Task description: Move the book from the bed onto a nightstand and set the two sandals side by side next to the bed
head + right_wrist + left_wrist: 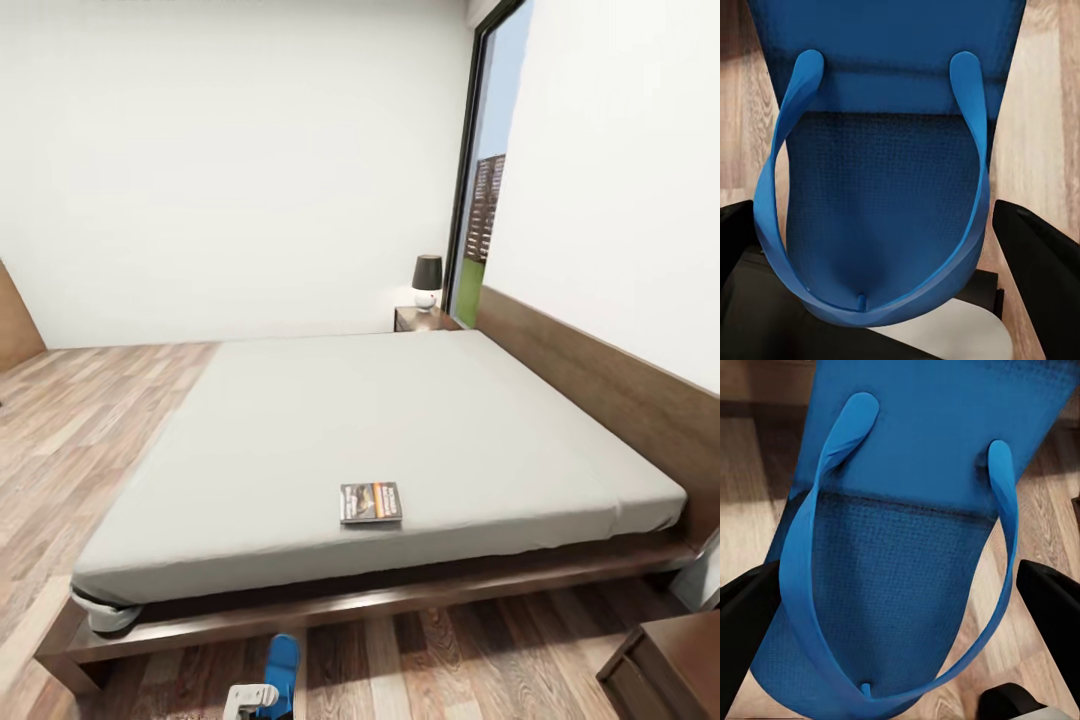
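My left jaws [900, 660] grip one sandal [907, 510], my right jaws [885, 285] the other sandal [881, 150]. The book [371, 502] lies ahead on the bed [400, 420]. Loose grips could drop them crooked.

matt textured sandal [892, 577], wood-plank floor [90, 420]

The book [371, 503] lies on the bed [400, 420] near its front edge; a nightstand [422, 319] stands behind the bed.

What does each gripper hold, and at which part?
Left gripper and right gripper each straddle the toe end of a bright blue flat flip-flop; both are held.
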Tool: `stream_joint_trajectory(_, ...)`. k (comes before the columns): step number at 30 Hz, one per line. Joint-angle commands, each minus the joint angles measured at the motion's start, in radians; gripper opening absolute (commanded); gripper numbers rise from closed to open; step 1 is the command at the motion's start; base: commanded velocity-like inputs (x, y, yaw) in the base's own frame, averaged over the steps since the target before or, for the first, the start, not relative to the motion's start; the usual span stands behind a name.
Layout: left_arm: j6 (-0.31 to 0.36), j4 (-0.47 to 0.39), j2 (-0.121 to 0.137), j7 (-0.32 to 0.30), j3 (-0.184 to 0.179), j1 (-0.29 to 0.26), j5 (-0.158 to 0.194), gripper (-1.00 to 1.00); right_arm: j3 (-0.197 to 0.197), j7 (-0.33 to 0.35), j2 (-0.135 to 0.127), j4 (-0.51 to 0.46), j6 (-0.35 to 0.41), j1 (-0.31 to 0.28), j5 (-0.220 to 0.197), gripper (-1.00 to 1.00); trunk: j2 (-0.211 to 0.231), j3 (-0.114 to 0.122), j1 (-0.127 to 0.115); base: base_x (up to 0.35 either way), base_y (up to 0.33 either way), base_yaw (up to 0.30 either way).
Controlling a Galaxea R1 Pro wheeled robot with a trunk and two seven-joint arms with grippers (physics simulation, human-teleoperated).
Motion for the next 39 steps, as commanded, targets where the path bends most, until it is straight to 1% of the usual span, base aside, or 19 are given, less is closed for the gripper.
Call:
stream_joint_trajectory(1, 0.000, 0.002, 0.000, -0.007, 0.005, -0.001, 0.004, -1.00, 0.008, 0.001, -0.001, 0.001, -0.005, -0.001, -0.007, -1.00, 0.000, -0.001, 0.000, 0.000, 0.000, 0.293)
stream_joint_trajectory(20, 0.000, 0.002, 0.000, -0.007, 0.006, -0.001, 0.004, -1.00, 0.008, 0.005, -0.001, 0.000, -0.004, -0.001, -0.007, -1.00, 0.000, -0.001, 0.000, 0.000, 0.000, 0.291)
stream_joint_trajectory(30, 0.001, 0.001, 0.003, -0.006, 0.010, -0.001, 0.004, -1.00, 0.007, 0.005, -0.002, 0.001, -0.004, -0.001, -0.008, -1.00, 0.000, -0.001, 0.000, 0.000, 0.000, 0.036)
stream_joint_trajectory(31, 0.002, 0.000, 0.005, 0.002, 0.012, -0.001, 0.004, -1.00, 0.006, 0.005, -0.002, 0.001, -0.004, -0.001, -0.008, -1.00, 0.000, -0.001, 0.000, 0.000, 0.000, 0.000)
stream_joint_trajectory(32, 0.003, -0.001, 0.007, 0.020, 0.013, -0.001, 0.004, -1.00, 0.006, 0.006, -0.002, 0.001, -0.004, -0.001, -0.008, -1.00, 0.000, -0.001, 0.000, 0.000, 0.000, 0.000)
stream_joint_trajectory(33, 0.004, -0.003, 0.008, 0.051, 0.014, -0.001, 0.004, -1.00, 0.006, 0.006, -0.002, 0.001, -0.004, -0.001, -0.008, -1.00, 0.000, -0.001, 0.000, 0.000, 0.000, 0.000)
stream_joint_trajectory(34, 0.004, -0.005, 0.009, 0.097, 0.015, -0.002, 0.004, -1.00, 0.006, 0.006, -0.003, 0.001, -0.004, -0.001, -0.008, -1.00, 0.000, -0.001, 0.000, 0.000, 0.000, 0.000)
stream_joint_trajectory(35, 0.007, -0.008, 0.010, 0.189, 0.015, -0.005, 0.004, -1.00, 0.006, 0.006, -0.003, 0.001, -0.004, -0.001, -0.009, -1.00, 0.000, -0.001, 0.000, 0.000, 0.000, 0.000)
stream_joint_trajectory(36, 0.009, -0.011, 0.010, 0.256, 0.015, -0.007, 0.005, -1.00, 0.006, 0.006, -0.003, 0.001, -0.004, -0.001, -0.009, -1.00, 0.000, -0.001, 0.000, 0.000, 0.000, 0.000)
stream_joint_trajectory(38, 0.015, -0.035, 0.008, 0.370, 0.014, -0.013, 0.004, -1.00, 0.006, 0.006, -0.003, 0.001, -0.004, -0.001, -0.009, -1.00, 0.000, -0.001, 0.000, 0.000, 0.000, 0.000)
stream_joint_trajectory(39, 0.024, -0.053, 0.008, 0.410, 0.014, -0.017, 0.004, -1.00, 0.005, 0.007, -0.003, 0.001, -0.004, -0.001, -0.009, -1.00, 0.000, -0.001, 0.000, 0.000, 0.000, 0.000)
